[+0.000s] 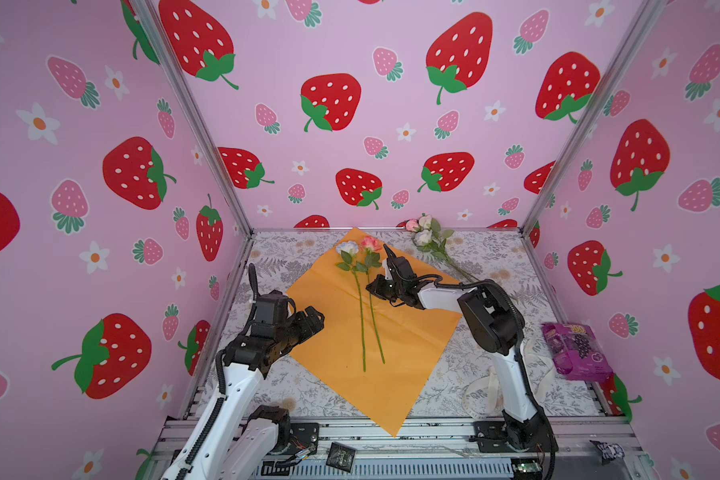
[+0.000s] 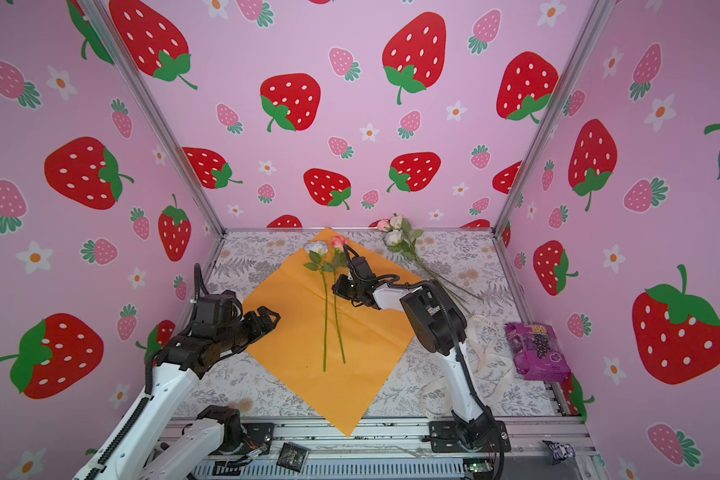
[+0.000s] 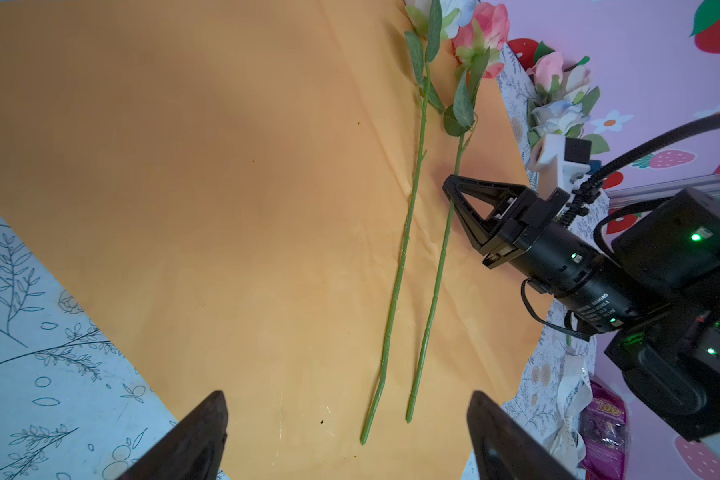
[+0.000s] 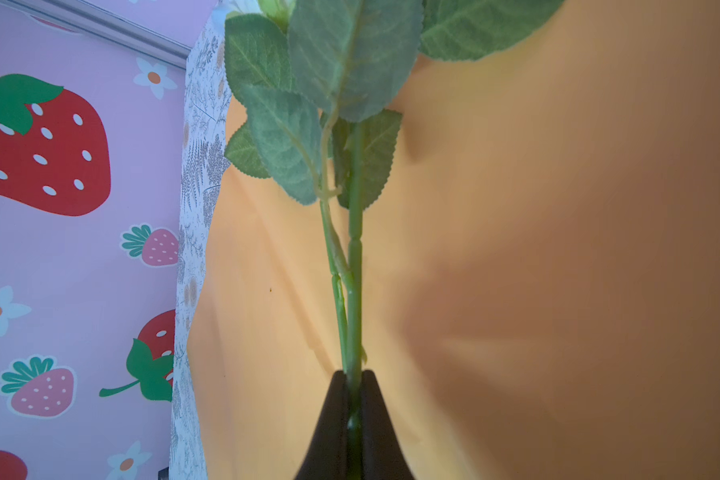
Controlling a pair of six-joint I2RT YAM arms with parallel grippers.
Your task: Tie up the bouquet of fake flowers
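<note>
Spreading over the counter (image 1: 267,257), the orange paper (image 1: 329,324) held two roses (image 1: 360,266) at its centre, while most of the bouquet of fake flowers (image 1: 424,237) lay at one o'clock. The right end effector (image 4: 353,380) pinched the pink rose (image 1: 370,243) by its stem. The left end effector (image 1: 316,319) hung wide at nine o'clock. Gathering seemed underway, and the next move called for releasing and then fetching the rest.
</note>
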